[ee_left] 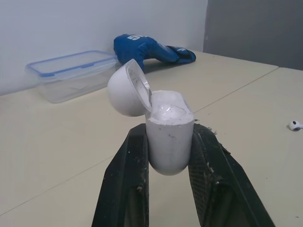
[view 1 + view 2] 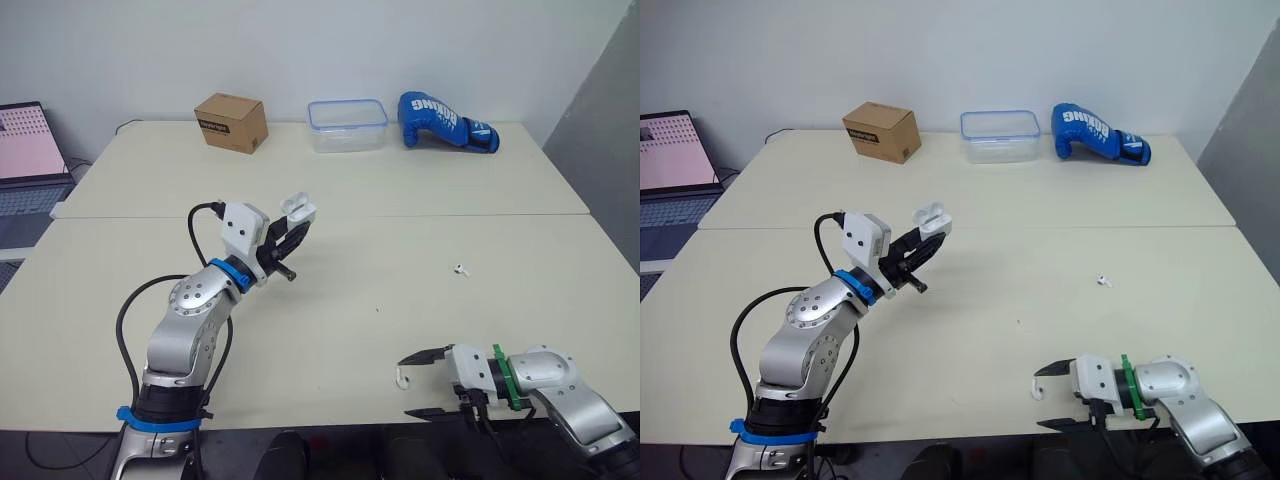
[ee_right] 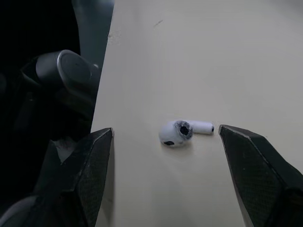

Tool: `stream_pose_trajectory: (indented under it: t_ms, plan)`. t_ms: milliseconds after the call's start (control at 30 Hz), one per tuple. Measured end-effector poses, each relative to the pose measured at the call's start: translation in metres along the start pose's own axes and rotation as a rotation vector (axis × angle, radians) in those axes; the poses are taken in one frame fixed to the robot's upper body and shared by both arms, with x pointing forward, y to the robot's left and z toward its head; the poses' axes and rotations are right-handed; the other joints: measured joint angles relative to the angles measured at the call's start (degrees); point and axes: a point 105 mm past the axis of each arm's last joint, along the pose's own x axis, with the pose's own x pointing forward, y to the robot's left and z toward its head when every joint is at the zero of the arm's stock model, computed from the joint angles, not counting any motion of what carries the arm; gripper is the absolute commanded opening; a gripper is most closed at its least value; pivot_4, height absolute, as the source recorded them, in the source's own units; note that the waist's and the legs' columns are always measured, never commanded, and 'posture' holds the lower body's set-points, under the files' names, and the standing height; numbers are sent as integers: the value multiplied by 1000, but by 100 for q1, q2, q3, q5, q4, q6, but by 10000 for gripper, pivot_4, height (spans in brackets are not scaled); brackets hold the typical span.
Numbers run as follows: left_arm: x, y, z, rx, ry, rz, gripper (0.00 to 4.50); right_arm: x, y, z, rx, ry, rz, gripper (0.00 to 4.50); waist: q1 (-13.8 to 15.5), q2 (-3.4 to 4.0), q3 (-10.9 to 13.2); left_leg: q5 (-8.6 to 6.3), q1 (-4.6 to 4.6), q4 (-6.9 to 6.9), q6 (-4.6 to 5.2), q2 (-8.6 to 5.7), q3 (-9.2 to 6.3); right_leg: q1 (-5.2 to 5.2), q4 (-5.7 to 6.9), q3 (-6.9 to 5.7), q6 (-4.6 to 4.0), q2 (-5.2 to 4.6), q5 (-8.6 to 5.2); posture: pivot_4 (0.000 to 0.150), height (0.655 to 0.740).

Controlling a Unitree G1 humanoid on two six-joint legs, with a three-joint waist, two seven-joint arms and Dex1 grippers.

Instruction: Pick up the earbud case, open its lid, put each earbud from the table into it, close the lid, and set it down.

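left of centre in the eye views: left gripper [image 2: 287, 243] clamped on the lower body of the earbud case [image 1: 169, 142], held up off the table [image 2: 420, 215], lid [image 1: 127, 90] swung back on its hinge.

at lower right: right gripper [image 2: 1039, 398] spread wide, low over the table's near edge, straddling one earbud [image 3: 182, 132] without touching it. further up and to the right, well apart from both grippers: second earbud [image 2: 459, 268], lying loose on the table.

judging by that, done with the pickup and the lid opening. left to do: both earbuds into the case, lid shut, case set down. probably lined up to pinch the near earbud.

hard to tell whether the case's sockets are empty, with just a pale hollow top visible in the left wrist view. second earbud too small to say which way up.
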Motion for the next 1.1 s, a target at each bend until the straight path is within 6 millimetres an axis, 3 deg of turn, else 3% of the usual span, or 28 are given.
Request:
stream_pose_trajectory:
  t_ms: [333, 433, 567, 1033, 1100]
  plan:
    - [0, 0, 0, 2, 1, 0, 7364, 7, -14, 3, 13, -5, 3, 37519, 4, 0, 0, 0, 0, -1, 0, 0, -1, 0, 1, -1, -4, 0, 2, 1500, 7400]
    - [-1, 1, 0, 9, 5, 1, 7364, 6, -16, 3, -2, 12, 21, 31590, 2, 0, 0, 0, 1, -1, 0, -1, 0, 0, 1, 0, -4, 0, 2, 1500, 7400]
    - [-1, 1, 0, 9, 5, 3, 7364, 5, -16, 3, -6, 19, 38, 17870, 3, 0, 0, 0, 0, -1, 0, 0, -1, 0, 0, -1, -4, 0, 2, 1500, 7400]
    - [-1, 1, 0, 11, 4, 1, 7364, 5, -18, 3, -4, 23, 34, 17870, 4, 0, 0, 0, 1, 0, 0, 0, -1, 0, 2, -1, -5, 0, 3, 1500, 7400]
    - [-1, 1, 0, 11, 4, 0, 7364, 5, -18, 2, -2, 23, 32, 14262, 4, 0, 0, 0, 1, 0, 0, 0, -1, 0, 2, -1, -5, 0, 3, 1500, 7400]
